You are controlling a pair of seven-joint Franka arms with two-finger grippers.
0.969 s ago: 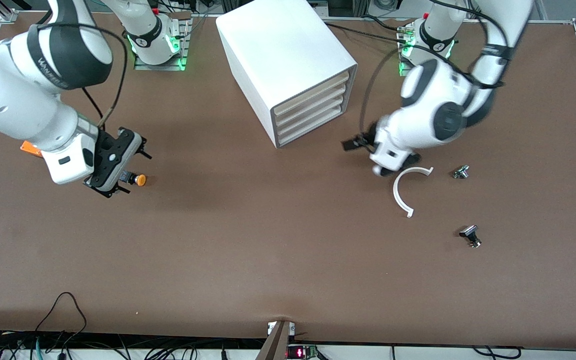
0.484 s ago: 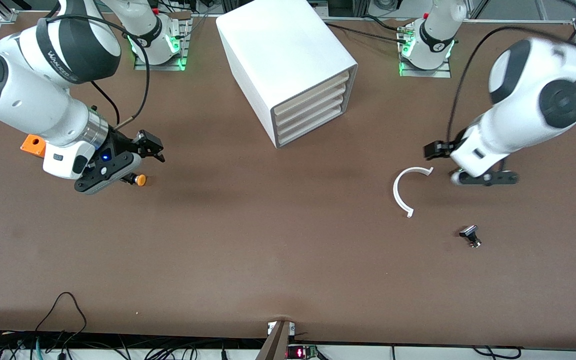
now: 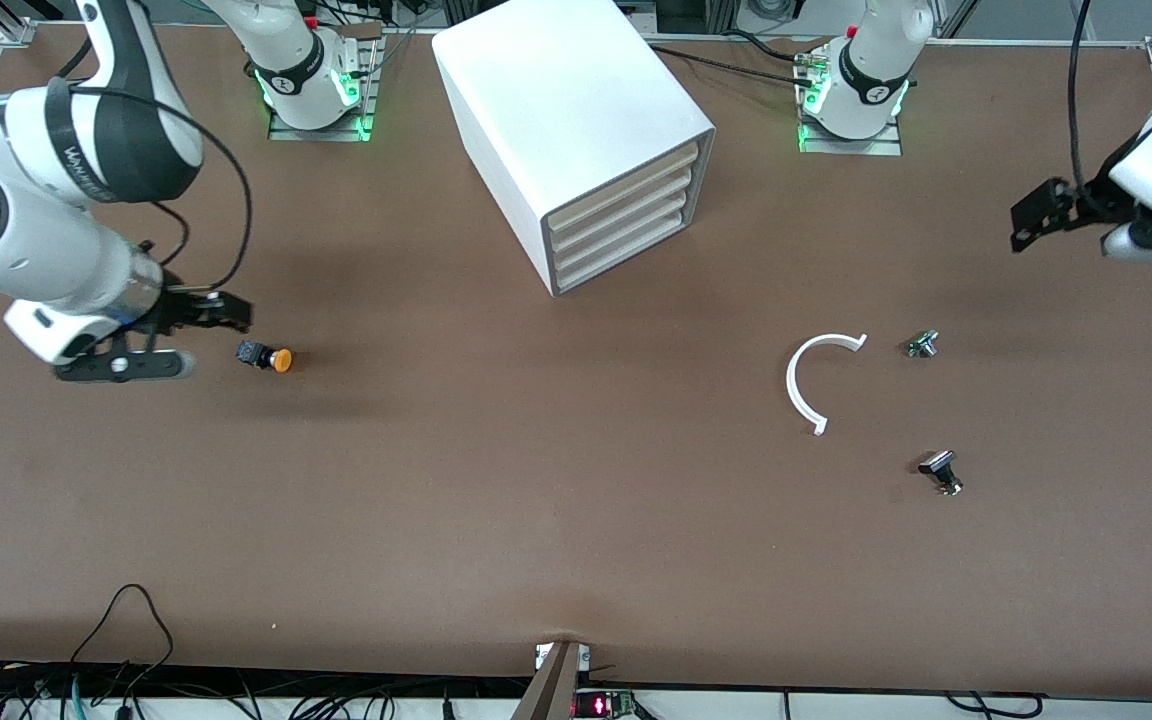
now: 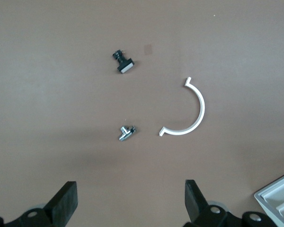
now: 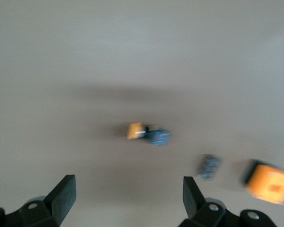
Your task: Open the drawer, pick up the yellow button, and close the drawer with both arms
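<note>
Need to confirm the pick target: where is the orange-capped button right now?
The button lies on the bare table toward the right arm's end, beside the open right gripper, well apart from the cabinet.

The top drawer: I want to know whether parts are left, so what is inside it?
The drawer is shut flush in the cabinet, so its inside is hidden. Only its off-white front shows. The button lies out on the table, toward the right arm's end.

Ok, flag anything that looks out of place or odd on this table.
The orange-capped button lies tipped on its side on the bare table, not in the cabinet, whose drawers are all shut. Nothing looks spilled or broken.
</note>
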